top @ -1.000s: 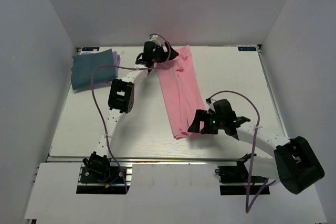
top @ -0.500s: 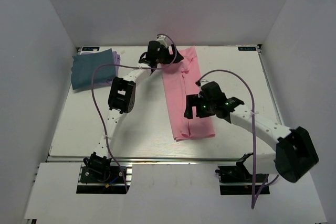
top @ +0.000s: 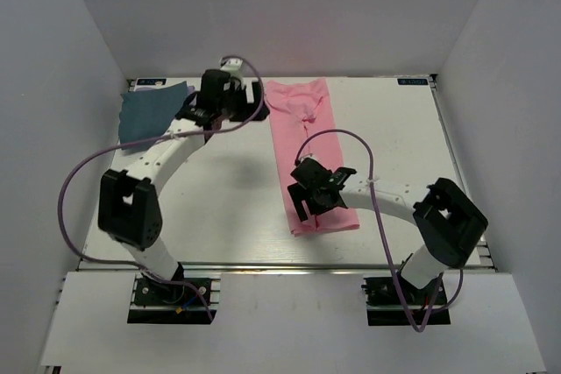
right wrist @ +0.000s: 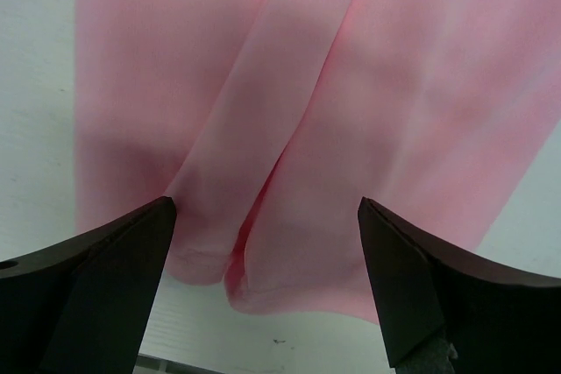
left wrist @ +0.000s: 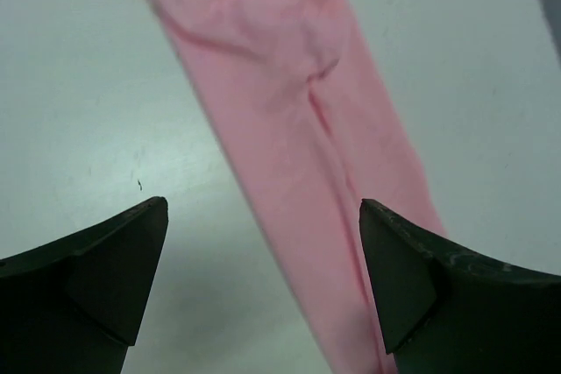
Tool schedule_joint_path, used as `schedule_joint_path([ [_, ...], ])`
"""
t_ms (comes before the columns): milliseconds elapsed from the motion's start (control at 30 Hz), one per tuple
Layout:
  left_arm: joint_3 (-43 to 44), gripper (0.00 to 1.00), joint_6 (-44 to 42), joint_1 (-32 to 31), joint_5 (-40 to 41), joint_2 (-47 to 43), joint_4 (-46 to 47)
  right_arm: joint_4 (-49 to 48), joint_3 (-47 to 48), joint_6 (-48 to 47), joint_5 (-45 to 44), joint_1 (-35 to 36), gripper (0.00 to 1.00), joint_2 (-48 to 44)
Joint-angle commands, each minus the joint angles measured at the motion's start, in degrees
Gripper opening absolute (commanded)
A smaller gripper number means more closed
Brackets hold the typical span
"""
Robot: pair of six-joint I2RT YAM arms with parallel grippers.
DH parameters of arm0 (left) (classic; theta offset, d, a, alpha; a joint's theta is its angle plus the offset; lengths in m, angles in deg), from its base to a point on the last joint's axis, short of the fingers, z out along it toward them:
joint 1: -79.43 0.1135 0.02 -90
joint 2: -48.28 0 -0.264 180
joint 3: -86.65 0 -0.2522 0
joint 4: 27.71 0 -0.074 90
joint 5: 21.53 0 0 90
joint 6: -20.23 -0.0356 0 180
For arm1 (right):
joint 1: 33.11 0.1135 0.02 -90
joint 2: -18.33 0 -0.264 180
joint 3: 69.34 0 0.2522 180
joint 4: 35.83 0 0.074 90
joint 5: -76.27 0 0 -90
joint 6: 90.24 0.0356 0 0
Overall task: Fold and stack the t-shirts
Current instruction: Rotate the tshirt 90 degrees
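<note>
The light pink t-shirt (top: 307, 133) lies folded into a long narrow strip, running from the far edge of the table towards the near edge. My left gripper (top: 252, 101) hovers open just left of its far end; in the left wrist view the pink t-shirt (left wrist: 289, 129) runs slantwise between the left gripper's (left wrist: 263, 216) spread fingers, untouched. My right gripper (top: 308, 199) hangs open over the near end; its wrist view shows the pink t-shirt's hem (right wrist: 263, 278) below the right gripper's (right wrist: 267, 208) wide fingers. A dark teal-blue t-shirt (top: 145, 116) lies folded at the far left corner.
The white table (top: 219, 199) is boxed in by white walls on the left, far and right sides. A metal rail runs along its near edge (top: 280, 264). The left arm's cable (top: 88, 164) loops over the left part of the table.
The left arm has swung leftwards, its gripper drawing back off the pink t-shirt's far end. The right gripper has stayed over the shirt's near end. Both stayed open.
</note>
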Motion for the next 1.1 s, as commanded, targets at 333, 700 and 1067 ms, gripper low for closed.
schedule_joint_path([
  [333,-40.32,1.0,7.59,-0.13,4.12,-28.5,-1.9,1.08,5.65,4.13,-7.48,6.12,0.9,4.35],
  [700,-43.23,1.0,8.12,-0.13,4.12,-32.37,-3.13,8.97,7.15,12.55,-17.4,7.45,0.9,9.28],
  [1067,-43.23,1.0,7.59,-0.13,2.89,-31.23,-1.47,11.53,4.87,16.08,-19.43,7.1,0.9,3.39],
])
